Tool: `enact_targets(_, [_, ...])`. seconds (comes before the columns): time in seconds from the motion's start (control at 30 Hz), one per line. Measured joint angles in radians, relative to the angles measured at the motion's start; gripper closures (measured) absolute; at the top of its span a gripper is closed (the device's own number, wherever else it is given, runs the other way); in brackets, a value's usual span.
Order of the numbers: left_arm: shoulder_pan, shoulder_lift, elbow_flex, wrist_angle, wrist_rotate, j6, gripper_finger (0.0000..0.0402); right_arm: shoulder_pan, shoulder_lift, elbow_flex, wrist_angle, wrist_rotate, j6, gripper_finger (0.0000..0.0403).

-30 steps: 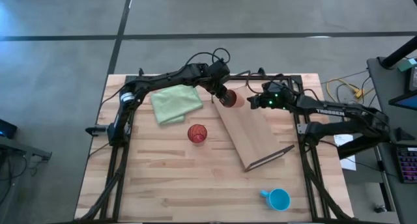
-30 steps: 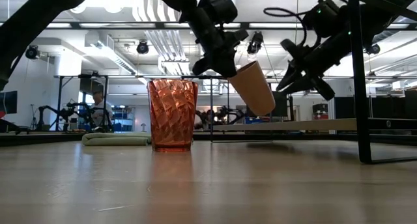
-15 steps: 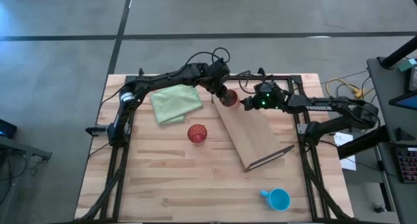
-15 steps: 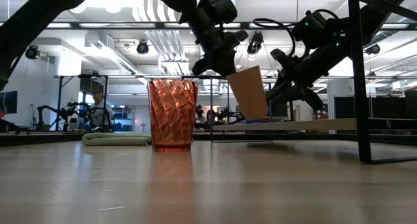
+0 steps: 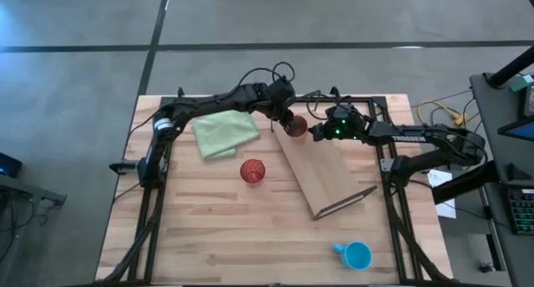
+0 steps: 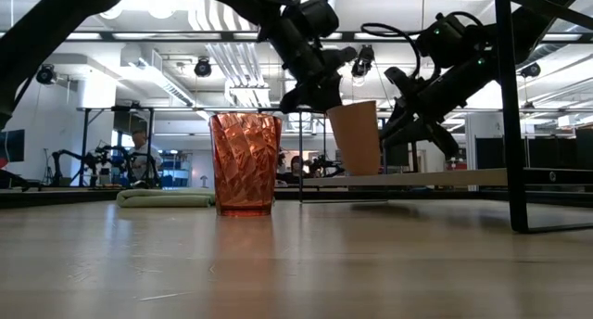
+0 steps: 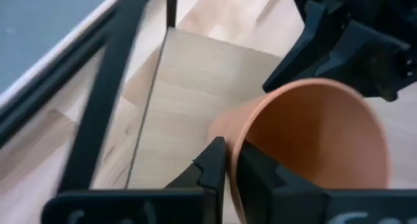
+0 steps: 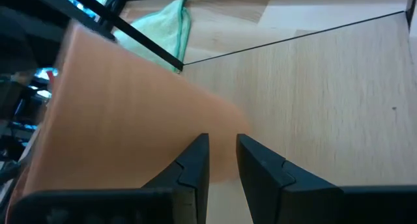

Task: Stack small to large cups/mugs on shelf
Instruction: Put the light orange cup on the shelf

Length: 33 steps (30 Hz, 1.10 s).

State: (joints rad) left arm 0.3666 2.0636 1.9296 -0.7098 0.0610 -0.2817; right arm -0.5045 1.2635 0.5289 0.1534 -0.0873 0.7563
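Wooden table (image 5: 209,229) first, since it carries everything you see: the shelf (image 5: 329,177) lies on it as a pale board running diagonally from the far middle toward your right, with a thin dark wire frame at each end. Next in size, the green cloth (image 5: 225,131) sits folded at the far left, well apart from the board. Your left gripper (image 5: 282,116) hangs over the shelf's far end, its fingers (image 7: 212,164) pinching the rim of the tan cup (image 6: 356,138), one inside and one outside the wall. From the low view that cup stands upright, its base at or just above the board; you cannot tell whether it touches. Your right gripper (image 5: 315,132) is just beside the cup on its right, fingers (image 8: 195,160) slightly parted and pointed at the cup's side, gripping nothing. On the bare table, the red cup (image 5: 252,171) stands upright left of the shelf, and the blue mug (image 5: 356,255) stands alone near the front right, handle to the left.
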Motion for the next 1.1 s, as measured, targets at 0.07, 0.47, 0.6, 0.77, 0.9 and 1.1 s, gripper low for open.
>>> enact_targets(0.07, [-0.001, 0.001, -0.007, 0.003, 0.001, 0.000, 0.0373, 0.000, 0.001, 0.000, -0.001, -0.001, 0.001, 0.0330])
enact_targets(0.47, [0.006, 0.001, -0.008, 0.112, -0.010, 0.000, 0.0361, 0.000, 0.001, 0.000, -0.006, -0.001, 0.000, 0.0330])
enact_targets(0.6, [0.007, 0.001, -0.008, 0.132, -0.011, 0.000, 0.0361, 0.000, 0.001, 0.000, -0.010, 0.000, -0.009, 0.0330])
enact_targets(0.77, [0.009, 0.001, -0.008, 0.127, -0.018, 0.000, 0.0361, 0.000, 0.000, 0.000, -0.022, 0.001, -0.020, 0.0330])
enact_targets(0.9, [0.012, 0.001, -0.008, 0.126, -0.033, 0.004, 0.0361, 0.000, -0.024, 0.000, -0.023, 0.001, -0.032, 0.0330])
enact_targets(1.1, [0.015, 0.000, 0.006, 0.116, -0.023, 0.008, 0.0361, 0.000, -0.131, 0.000, -0.051, 0.002, -0.050, 0.0330])
